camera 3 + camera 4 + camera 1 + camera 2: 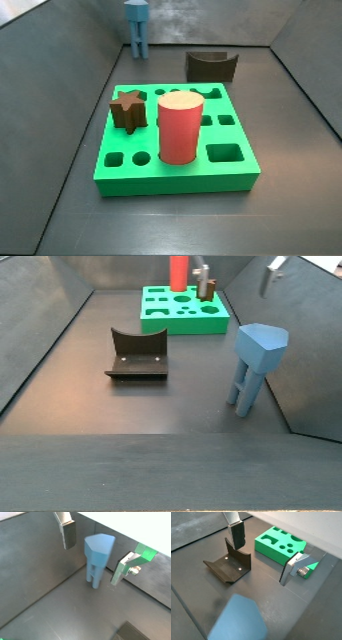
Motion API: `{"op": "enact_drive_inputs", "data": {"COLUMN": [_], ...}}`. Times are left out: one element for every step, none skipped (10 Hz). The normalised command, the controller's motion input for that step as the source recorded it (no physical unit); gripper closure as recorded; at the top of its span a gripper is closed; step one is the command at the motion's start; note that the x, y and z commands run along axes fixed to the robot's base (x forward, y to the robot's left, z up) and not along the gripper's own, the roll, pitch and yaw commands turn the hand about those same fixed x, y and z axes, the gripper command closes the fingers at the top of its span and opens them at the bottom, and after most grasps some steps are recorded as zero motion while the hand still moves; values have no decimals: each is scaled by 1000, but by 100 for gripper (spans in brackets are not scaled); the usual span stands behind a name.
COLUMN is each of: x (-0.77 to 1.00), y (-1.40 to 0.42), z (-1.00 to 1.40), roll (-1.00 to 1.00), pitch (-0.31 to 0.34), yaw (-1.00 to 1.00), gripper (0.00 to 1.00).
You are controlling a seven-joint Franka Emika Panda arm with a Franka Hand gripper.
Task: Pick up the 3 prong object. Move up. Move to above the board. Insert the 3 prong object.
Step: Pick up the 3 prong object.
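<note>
Two silver fingers of the gripper [93, 554] stand well apart in both wrist views, jaws wide open, nothing held between them. In a wrist view the 3 prong object [97, 557] stands upright on the dark floor between the fingers, touching neither; its blocky light-blue top is up, thin prongs down on the floor. In a wrist view one finger [236, 536] shows its dark pad, and the opposite finger [296, 568] carries a screw head on its outer face. The same view shows the 3 prong object [240, 619] only as a blurred blue shape close to the lens.

In a side view the 3 prong object [257, 364] stands alone on the floor near the right wall, well apart from the board [183, 311]. The gripper [274, 268] is only partly in frame at the upper edge there, above the piece.

The board [177, 140] is bright green. A red cylinder [179, 127] stands upright in one of its holes; a dark brown star block [127, 110] sits in another near the left edge. Several cut-outs are open. In the other side view the 3 prong object [136, 22] stands far behind the board.

The fixture [138, 354], a dark bracket on its base plate, stands on the floor between board and blue piece [230, 564].
</note>
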Motion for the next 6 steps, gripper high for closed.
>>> {"op": "enact_drive_inputs", "data": {"x": [-286, -197, -89, -71, -80, -6], "y": [229, 274, 223, 243, 260, 183], "z": [0, -14, -131, -177, -191, -323], "roll": [-131, -144, -221, -224, -169, -193], "pitch": [-156, -140, -179, -177, -147, -180], "yaw": [11, 80, 169, 191, 254, 394], "gripper": [0, 0, 0, 0, 0, 0]}}
